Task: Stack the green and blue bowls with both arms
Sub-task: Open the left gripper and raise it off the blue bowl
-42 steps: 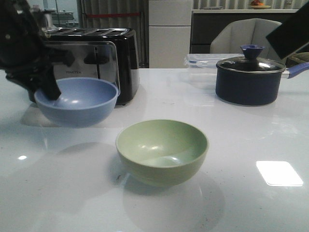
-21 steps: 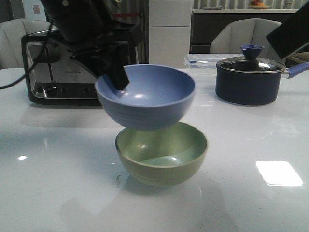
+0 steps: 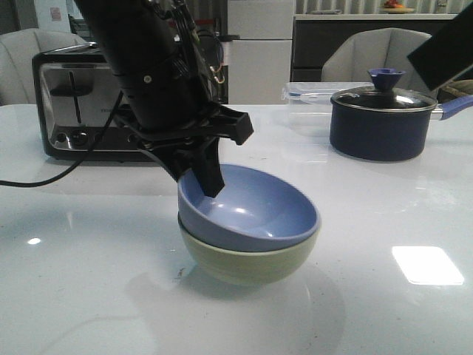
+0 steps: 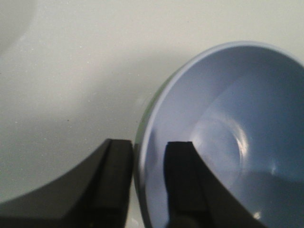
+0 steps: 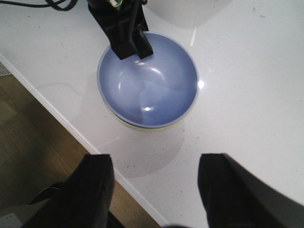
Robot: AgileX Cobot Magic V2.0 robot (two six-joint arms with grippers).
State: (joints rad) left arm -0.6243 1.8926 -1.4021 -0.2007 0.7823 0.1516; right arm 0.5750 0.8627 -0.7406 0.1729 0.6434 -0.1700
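The periwinkle blue bowl (image 3: 259, 211) sits nested, slightly tilted, inside the pale green bowl (image 3: 251, 262) at the table's middle. My left gripper (image 3: 203, 177) reaches down onto the blue bowl's left rim. In the left wrist view the left gripper (image 4: 147, 156) straddles that rim, one finger inside the blue bowl (image 4: 237, 133) and one outside, opening to let it go. My right gripper (image 5: 154, 190) is open and empty, high above the table's near edge. It looks down on the blue bowl (image 5: 147, 90), with a sliver of the green bowl (image 5: 142, 127) showing under it.
A black-and-chrome toaster (image 3: 74, 103) stands at the back left. A dark navy lidded saucepan (image 3: 380, 122) and a clear container (image 3: 310, 92) stand at the back right. The table's edge (image 5: 71, 128) runs close to the bowls.
My left arm carried the blue bowl from beside the toaster to the right, over the green bowl, then lowered it into the green bowl. The right arm has not moved.
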